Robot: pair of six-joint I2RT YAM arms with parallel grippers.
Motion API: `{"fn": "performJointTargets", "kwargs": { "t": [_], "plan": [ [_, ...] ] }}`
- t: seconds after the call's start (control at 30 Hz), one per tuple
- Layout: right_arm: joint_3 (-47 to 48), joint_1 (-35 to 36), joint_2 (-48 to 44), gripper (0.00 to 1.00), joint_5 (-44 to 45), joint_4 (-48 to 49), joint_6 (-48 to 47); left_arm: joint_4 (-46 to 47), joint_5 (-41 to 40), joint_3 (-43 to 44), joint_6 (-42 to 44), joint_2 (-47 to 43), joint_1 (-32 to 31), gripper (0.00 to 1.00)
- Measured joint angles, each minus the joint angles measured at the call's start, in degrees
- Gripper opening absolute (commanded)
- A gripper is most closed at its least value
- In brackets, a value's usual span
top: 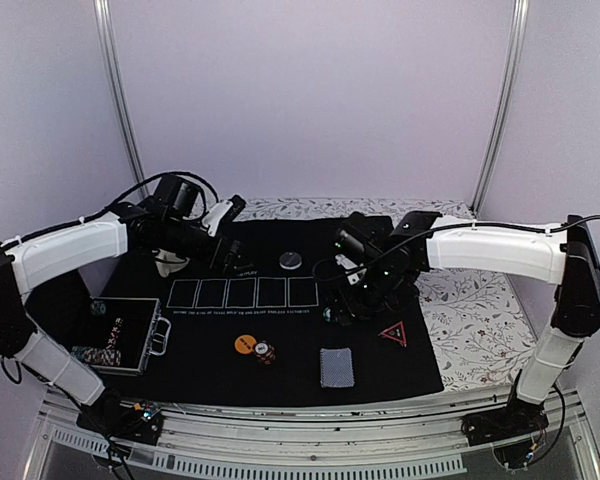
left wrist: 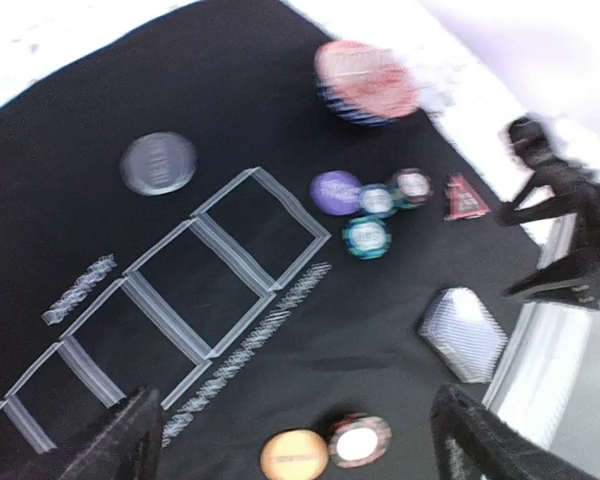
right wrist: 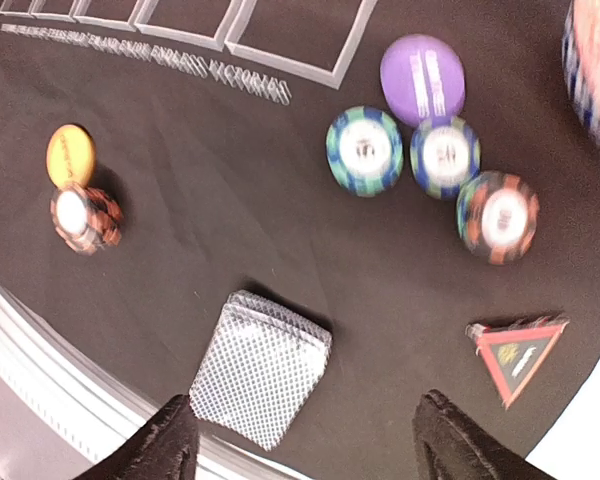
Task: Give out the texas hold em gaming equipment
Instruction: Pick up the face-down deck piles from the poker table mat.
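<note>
Near the card deck [right wrist: 260, 370], the right gripper [right wrist: 305, 398] hangs spread wide, gripping nothing; farther from the deck, the left gripper [left wrist: 295, 398] is equally wide and empty.

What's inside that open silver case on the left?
The case holds striped poker chips; its near left corner is hidden behind the left arm.

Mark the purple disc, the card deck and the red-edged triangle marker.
purple disc [right wrist: 423, 78], right wrist view, centre of its top face.
card deck [right wrist: 260, 368], right wrist view, middle of the top card's patterned back.
triangle marker [right wrist: 517, 355], right wrist view, black middle inside the red edge.
</note>
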Motion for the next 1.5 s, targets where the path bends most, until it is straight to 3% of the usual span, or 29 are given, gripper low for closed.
{"fn": "performJointTargets", "kwargs": {
  "t": [0.1,0.27,0.47,0.7,0.87,1.07,1.5],
  "plan": [
    [-6.7,0.1,-2.9,0.9,-0.6,2.2,1.9,1.4,0.2,-0.1,3.2,-1.6,-7.1,0.98],
    [-13.5,0.1,-7.6,0.92,-1.9,5.4,4.1,3.5,-1.6,-2.1,11.0,-4.0,-23.6,0.98],
    [-17.2,1.9,-9.9,0.99,-1.4,6.4,9.5,4.7,-8.5,-6.7,17.5,-5.2,-32.7,0.98],
    [-8.5,10.5,-1.7,0.99,4.3,2.1,17.6,9.0,-17.4,-10.0,17.2,-14.2,-32.0,0.98],
    [-3.0,12.8,5.8,0.99,6.1,0.1,20.7,12.5,-21.7,-10.5,14.8,-20.2,-27.1,0.98],
    [1.0,13.5,12.0,0.99,7.0,-3.2,22.6,12.7,-23.6,-11.4,12.5,-19.3,-22.6,0.98],
    [2.0,13.9,15.3,0.99,7.0,-5.1,23.6,12.7,-23.2,-12.9,12.1,-19.1,-22.4,0.98]
  ]
}}
